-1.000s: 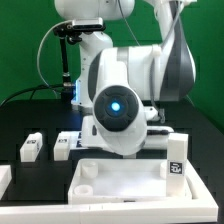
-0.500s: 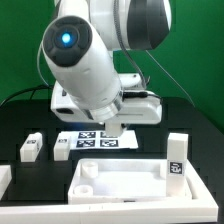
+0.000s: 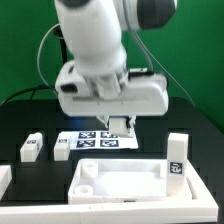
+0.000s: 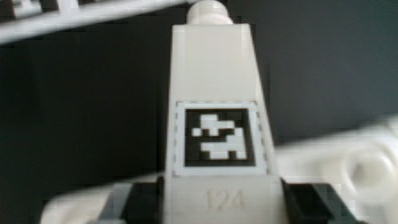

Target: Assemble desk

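Backdrop: plain matt green wall (image 3: pixel 200 60) across the far side, darker toward the exterior view's left

Table: flat matt black table top (image 3: pixel 12 125) running from the green wall to the near edge; also seen in the wrist view (image 4: pixel 71 110)

Fixture: the marker board (image 3: pixel 88 141), thin, flat and white with black-and-white tags, lying on the table at mid-depth

Cable: thin black cable (image 3: pixel 44 60) looping before the wall at the exterior view's left

Light: even, with no hard shadows

A white leg post (image 4: pixel 217 80) carrying a black-and-white tag (image 4: pixel 221 135) sits clamped between the two fingers of the gripper (image 4: pixel 219 198), seen against the dark table (image 4: pixel 71 120), with a blurred white part (image 4: pixel 356 160) beside it.
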Controlling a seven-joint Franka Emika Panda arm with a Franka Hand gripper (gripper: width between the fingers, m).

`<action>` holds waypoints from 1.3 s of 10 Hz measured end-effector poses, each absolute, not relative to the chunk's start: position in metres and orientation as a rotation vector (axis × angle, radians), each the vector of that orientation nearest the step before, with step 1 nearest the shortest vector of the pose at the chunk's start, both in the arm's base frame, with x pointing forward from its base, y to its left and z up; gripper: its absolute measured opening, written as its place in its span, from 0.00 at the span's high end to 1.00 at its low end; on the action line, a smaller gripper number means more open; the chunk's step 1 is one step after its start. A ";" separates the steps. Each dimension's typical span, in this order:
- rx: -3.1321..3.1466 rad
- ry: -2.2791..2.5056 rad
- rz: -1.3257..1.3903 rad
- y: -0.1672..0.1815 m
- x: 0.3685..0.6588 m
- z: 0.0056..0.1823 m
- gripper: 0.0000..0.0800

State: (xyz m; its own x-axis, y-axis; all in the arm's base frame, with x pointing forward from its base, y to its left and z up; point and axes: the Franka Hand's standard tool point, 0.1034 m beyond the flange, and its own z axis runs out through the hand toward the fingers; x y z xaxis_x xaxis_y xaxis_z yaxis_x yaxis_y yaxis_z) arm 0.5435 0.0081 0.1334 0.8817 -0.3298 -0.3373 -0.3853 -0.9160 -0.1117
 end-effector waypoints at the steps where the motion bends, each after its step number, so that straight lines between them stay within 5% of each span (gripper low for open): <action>1: -2.908 0.583 0.351 0.000 0.562 0.155 0.64; 8: -3.012 0.506 -0.373 -0.008 0.573 0.146 0.64; 11: -3.011 0.422 -0.754 -0.036 0.595 0.166 0.64; 13: -2.994 0.438 -0.907 -0.042 0.586 0.163 0.64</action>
